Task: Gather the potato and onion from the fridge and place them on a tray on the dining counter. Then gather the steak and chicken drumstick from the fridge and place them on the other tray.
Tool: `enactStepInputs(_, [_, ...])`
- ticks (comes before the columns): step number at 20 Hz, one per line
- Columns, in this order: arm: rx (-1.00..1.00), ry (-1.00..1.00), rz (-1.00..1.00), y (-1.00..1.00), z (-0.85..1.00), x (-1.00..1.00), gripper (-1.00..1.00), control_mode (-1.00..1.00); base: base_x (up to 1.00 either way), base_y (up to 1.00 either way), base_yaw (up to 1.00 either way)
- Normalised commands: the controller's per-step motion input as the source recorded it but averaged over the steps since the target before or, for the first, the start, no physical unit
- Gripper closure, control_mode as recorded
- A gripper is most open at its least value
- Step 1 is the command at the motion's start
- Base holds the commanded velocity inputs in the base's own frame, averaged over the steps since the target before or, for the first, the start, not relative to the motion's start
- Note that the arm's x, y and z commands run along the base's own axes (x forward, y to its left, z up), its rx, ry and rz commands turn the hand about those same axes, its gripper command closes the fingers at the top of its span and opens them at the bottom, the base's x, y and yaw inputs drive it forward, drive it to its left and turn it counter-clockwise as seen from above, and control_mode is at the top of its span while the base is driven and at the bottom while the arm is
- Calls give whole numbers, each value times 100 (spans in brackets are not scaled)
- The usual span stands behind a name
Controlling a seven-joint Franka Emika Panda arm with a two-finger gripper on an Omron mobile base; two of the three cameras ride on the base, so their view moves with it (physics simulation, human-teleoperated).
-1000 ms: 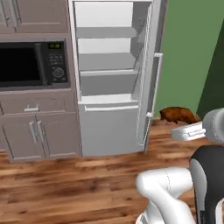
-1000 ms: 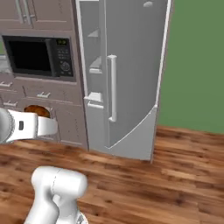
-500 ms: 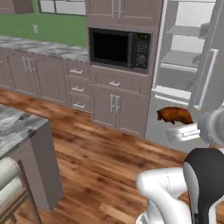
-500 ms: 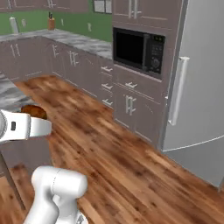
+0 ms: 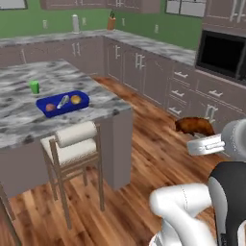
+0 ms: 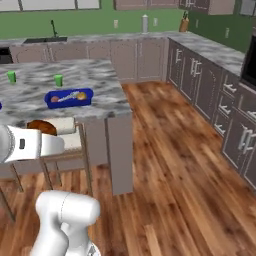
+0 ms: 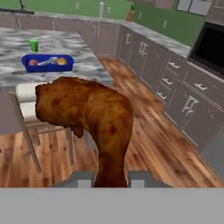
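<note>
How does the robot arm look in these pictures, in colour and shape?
The arm is glossy white, made of thick rounded segments, with a dark grey-black joint section between them. The last link is a white cylinder ending in a flat pale grey tool. In the hand view its two fingertips look small and grey. No cables show.

Even, bright rendered light, no glare; soft shadow under dining counter (image 5: 29, 115) at 8 o'clock. Coarse textures, slight blur throughout.
</note>
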Motion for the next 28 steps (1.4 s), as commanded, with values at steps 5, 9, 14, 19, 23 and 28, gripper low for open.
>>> enactStepInputs(5, [0, 0, 0, 0, 0, 0, 100, 100, -23, 100, 15])
enactStepInputs(9, [0, 0, 0, 0, 0, 0, 100, 100, -3, 100, 0])
enactStepInputs(14, [0, 0, 0, 0, 0, 0, 100, 100, -3, 100, 2])
enactStepInputs(19, [0, 0, 0, 0, 0, 0, 100, 100, -51, 97, 68])
enactStepInputs(23, [0, 0, 0, 0, 0, 0, 100, 100, 14, 31, 29])
enactStepInputs(28, [0, 0, 0, 0, 0, 0, 100, 100, 100, 97, -11])
